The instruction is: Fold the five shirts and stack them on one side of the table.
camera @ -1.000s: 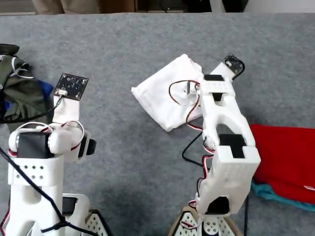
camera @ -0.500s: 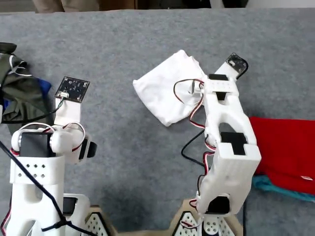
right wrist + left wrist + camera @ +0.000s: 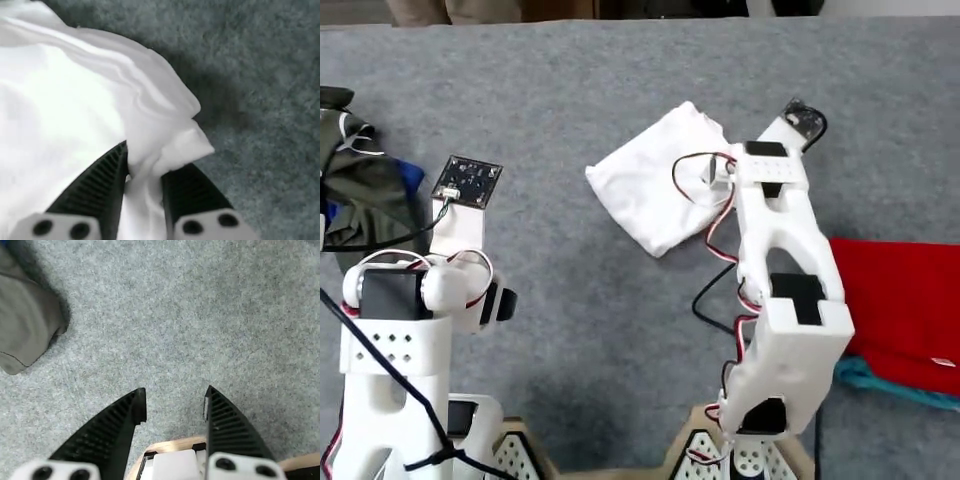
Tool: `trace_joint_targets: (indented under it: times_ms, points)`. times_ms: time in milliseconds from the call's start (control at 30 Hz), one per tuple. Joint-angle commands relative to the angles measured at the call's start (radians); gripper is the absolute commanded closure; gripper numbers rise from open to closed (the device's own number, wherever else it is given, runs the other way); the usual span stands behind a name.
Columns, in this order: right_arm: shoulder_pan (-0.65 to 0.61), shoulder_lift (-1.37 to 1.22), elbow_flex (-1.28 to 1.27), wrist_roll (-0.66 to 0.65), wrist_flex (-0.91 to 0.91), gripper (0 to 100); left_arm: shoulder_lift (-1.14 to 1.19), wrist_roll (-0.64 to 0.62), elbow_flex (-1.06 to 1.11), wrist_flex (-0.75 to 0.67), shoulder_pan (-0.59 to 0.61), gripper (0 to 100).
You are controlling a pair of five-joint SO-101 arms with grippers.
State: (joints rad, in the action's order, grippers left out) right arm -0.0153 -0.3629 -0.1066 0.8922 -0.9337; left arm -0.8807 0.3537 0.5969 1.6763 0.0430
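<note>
Right wrist view: right gripper [image 3: 150, 160] pinches edge of white shirt [image 3: 60, 100]; left gripper [image 3: 175, 390] spread above carpet [image 3: 200, 300].

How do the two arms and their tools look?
The left arm and right arm have white plastic shells with black motor blocks; thin red, white and black cables loop along them. The left tool and right tool each have two black, ribbed, tapering fingers.

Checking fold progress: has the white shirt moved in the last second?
Yes, slightly: the white shirt, held by the right gripper, shifted toward the far edge of the table, judged against the dark clothes.
</note>
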Motion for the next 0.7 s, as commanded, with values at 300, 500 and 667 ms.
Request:
trace_joint_targets:
  times_ms: [300, 500, 667]
  points:
    - [0.228, 0.363, 0.019, -0.110, -0.101, 99.3, -0.007, 0.011, -0.051, 0.023, 0.003, 80]
    - [0.410, 0.492, 0.019, -0.252, -0.209, 99.3, -0.012, 0.011, -0.051, 0.025, 0.003, 80]
    - [0.559, 0.568, 0.018, -0.414, -0.336, 99.3, -0.012, 0.011, -0.051, 0.025, 0.002, 80]
